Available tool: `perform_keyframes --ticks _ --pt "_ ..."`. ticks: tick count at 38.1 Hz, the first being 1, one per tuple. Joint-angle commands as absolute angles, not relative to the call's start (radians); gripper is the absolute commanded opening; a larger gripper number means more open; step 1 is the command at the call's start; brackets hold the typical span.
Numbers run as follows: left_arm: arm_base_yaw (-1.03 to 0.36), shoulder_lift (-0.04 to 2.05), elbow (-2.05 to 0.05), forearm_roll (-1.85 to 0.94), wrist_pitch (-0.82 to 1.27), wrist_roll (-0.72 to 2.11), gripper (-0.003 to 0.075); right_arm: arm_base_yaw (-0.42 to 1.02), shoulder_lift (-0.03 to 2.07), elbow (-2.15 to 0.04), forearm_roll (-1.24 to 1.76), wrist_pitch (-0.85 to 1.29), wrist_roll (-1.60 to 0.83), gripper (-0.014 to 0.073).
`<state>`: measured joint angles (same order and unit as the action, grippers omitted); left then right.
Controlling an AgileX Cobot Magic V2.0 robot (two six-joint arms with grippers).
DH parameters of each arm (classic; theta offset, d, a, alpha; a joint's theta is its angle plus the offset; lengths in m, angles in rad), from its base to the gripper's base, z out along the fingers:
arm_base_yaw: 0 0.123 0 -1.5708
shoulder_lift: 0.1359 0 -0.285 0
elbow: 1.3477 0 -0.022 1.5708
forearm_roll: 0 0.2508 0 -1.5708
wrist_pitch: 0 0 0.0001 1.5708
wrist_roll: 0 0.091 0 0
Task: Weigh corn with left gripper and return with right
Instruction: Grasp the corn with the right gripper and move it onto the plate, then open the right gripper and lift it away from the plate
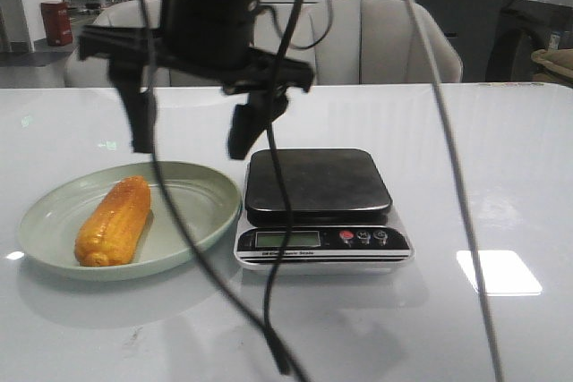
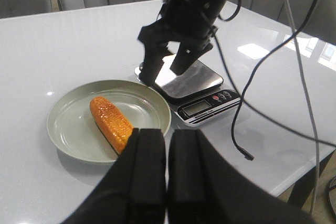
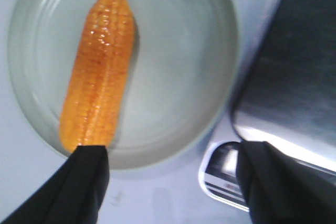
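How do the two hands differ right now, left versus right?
The matte black wedge-jawed left hand has its broad jaws pressed together; the black narrow-fingered right hand is spread open. The left hand is held well away from the pale green plate, while the right hand hangs above the table between plate and silver kitchen scale, trailing loose cables. Both are empty; the orange-yellow corn cob lies on the plate.

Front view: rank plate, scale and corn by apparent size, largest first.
1. Plate
2. Scale, nearly as wide as the plate, so these two are close
3. Corn, clearly smallest

All three sit at similar depth, so the ranking is fair.
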<state>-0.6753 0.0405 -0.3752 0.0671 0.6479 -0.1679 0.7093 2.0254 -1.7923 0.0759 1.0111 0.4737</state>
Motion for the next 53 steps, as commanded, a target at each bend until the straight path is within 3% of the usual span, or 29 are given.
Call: perform_keyframes --ticks 1,8,34,53 --pt "-0.673 0.054 -0.399 0.07 0.565 -0.17 0.0125 0.657 1.9 -1.798 0.067 1.08 0.315 0.0598" --pt "-0.673 0.054 -0.399 0.07 0.565 -0.17 0.0125 0.593 1.768 -1.669 0.071 1.083 0.159 0.0598" --pt "-0.673 0.054 -0.399 0.07 0.565 -0.17 0.0125 0.554 0.865 -0.807 0.036 0.497 0.15 0.0597" --pt "-0.673 0.054 -0.399 0.07 0.565 -0.17 0.0125 0.554 0.249 -0.328 -0.044 0.143 0.148 0.0595"
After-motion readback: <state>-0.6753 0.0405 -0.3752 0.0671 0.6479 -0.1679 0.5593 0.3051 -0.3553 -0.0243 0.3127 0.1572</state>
